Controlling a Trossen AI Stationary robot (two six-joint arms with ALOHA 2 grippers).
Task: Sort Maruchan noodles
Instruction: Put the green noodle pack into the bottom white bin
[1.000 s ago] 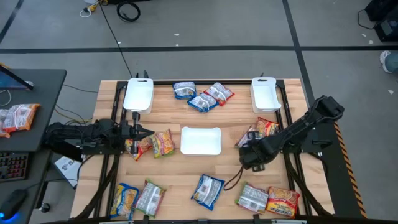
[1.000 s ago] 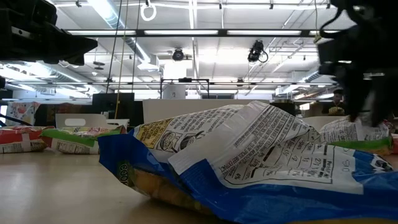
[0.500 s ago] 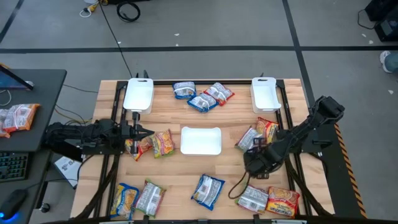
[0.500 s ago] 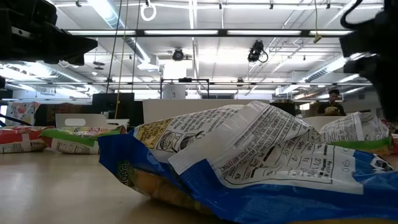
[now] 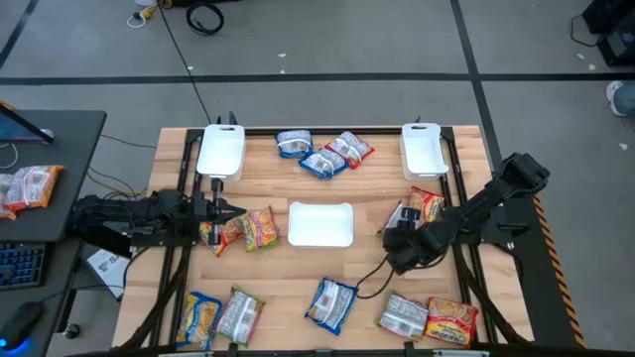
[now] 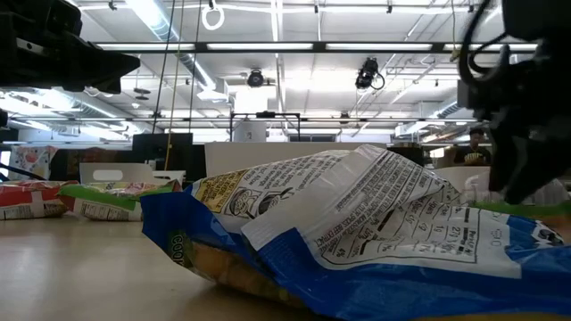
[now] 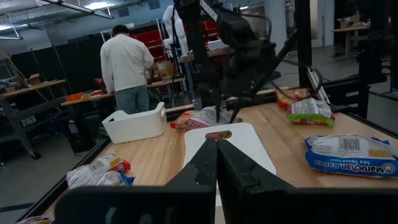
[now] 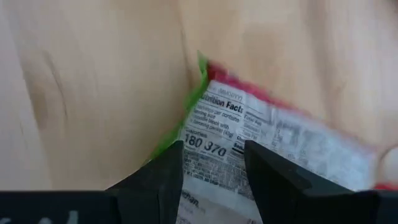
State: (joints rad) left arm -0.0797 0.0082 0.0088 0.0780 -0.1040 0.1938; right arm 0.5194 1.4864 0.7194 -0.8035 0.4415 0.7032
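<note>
Several Maruchan packets lie flat on the wooden table. My right gripper (image 5: 399,241) is open and points down over a silvery-green packet with a red edge (image 5: 397,214), next to an orange one (image 5: 428,204). In the right wrist view this packet (image 8: 249,134) fills the gap between the fingers (image 8: 214,177). The low view shows that arm (image 6: 522,134) at the picture's right, behind a blue-white packet (image 6: 357,232). My left gripper (image 5: 238,209) is shut and hovers level beside two orange-red packets (image 5: 260,226); its shut fingers (image 7: 216,149) point across the table. My right gripper comes at the silvery-green packet's end (image 8: 211,112) from above, with one finger (image 8: 158,177) on each side of it. I cannot tell whether the fingers touch it. The packet lies flat on the table.
Three white trays: far left (image 5: 220,151), far right (image 5: 423,151), centre (image 5: 320,223). Other packets lie at the far middle (image 5: 322,161), near left (image 5: 218,317), near middle (image 5: 330,302) and near right (image 5: 427,319). A person stands beyond the table (image 7: 127,65).
My right gripper swung toward the table's near edge, away from the silvery-green packet, then came back toward the far edge and now stands over that packet again. The packets have stayed where they were.
</note>
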